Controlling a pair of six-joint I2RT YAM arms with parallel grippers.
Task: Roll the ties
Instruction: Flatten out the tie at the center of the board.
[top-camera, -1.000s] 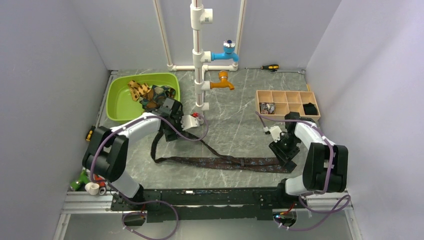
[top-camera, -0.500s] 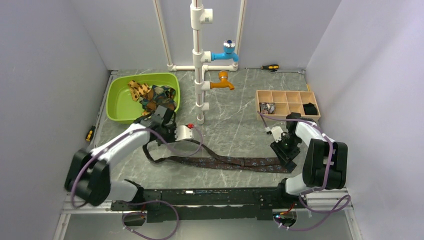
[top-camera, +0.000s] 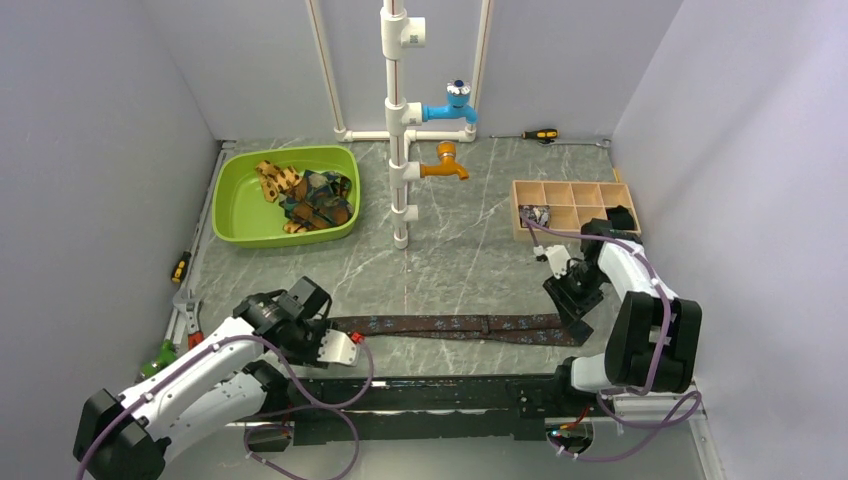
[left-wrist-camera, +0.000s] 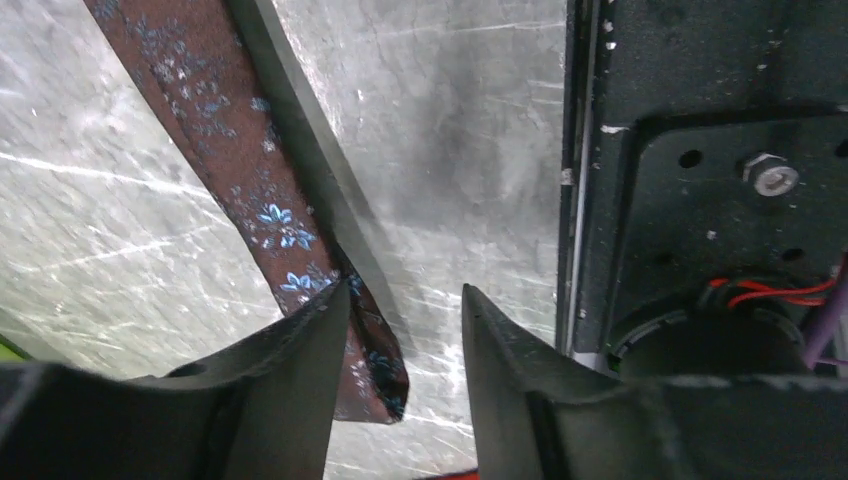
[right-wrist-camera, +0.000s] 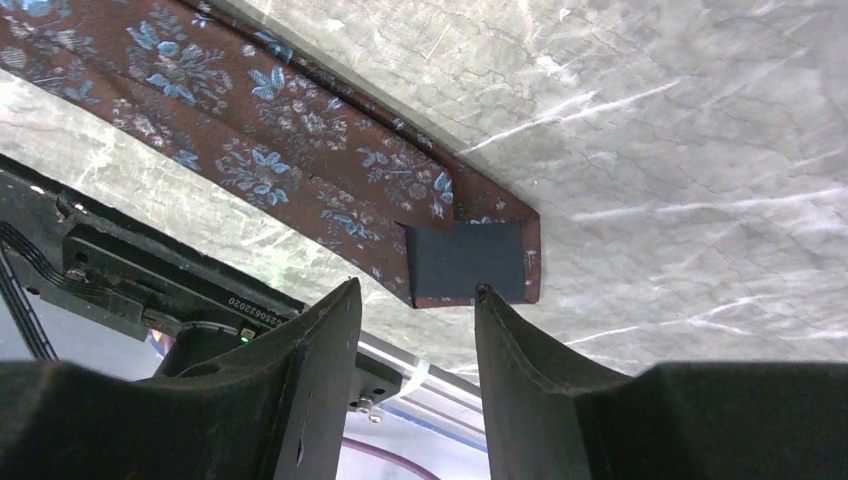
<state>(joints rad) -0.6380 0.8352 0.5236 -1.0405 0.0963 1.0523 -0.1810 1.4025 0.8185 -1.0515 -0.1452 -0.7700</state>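
Lying flat, the tie (top-camera: 450, 326) spans left-right.

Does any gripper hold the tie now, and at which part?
Nothing is held. The left gripper and the right gripper are both open, one at each end of the brown tie, which lies flat on the table.

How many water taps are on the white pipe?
2. The blue tap is higher on the white pipe, the orange tap just below it. None seems hidden.
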